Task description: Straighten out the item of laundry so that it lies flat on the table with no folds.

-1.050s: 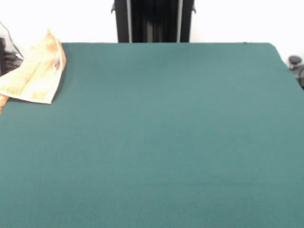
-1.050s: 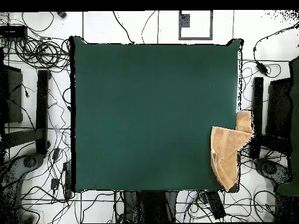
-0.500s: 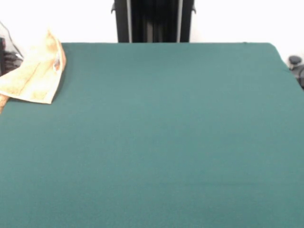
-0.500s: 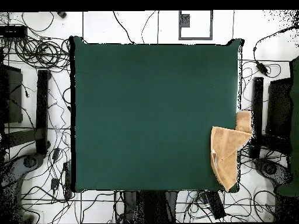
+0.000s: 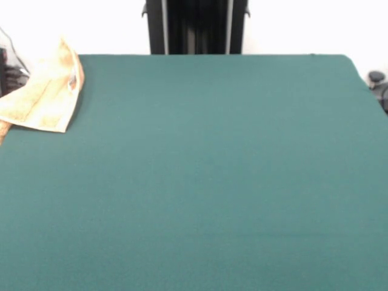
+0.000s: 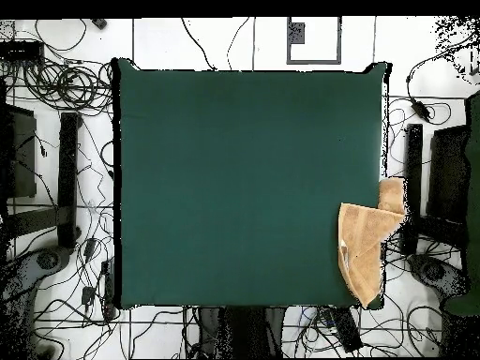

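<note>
Green felt covers the table (image 5: 206,176) (image 6: 234,178) from edge to edge, and cables litter the white floor (image 6: 56,75) around it. My claw shows in neither view, so I cannot tell whether it is wide or narrow; only my pedestal (image 5: 195,27) stands behind the table's far edge. One towel (image 5: 45,94) (image 6: 364,248) lies at a corner of the tabletop on the pedestal's side. It is rumpled and folded over itself, one flap spilling past the table's side edge, its pointed end reaching toward the corner.
</note>
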Robot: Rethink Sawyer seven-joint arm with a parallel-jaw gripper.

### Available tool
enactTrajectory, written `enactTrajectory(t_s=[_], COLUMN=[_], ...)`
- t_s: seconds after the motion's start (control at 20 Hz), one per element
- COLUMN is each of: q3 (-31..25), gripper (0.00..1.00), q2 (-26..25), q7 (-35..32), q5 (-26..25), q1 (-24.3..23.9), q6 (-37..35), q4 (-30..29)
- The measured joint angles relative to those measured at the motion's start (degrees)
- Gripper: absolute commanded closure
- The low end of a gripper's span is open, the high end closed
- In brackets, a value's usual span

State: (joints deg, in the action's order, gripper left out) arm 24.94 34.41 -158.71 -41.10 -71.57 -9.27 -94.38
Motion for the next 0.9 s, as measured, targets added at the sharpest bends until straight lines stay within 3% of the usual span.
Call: enactTrajectory(t_s=[0.55,0.9], q3=[-10.0,-18.7], gripper=[1.0,1.0], q2=[4.9,10.1], q7=[0.0,0.1], q5=[0.9,1.9], q1=[-1.2,-5.3], q6=[-4.1,-6.9], q4=[-2.1,-5.9])
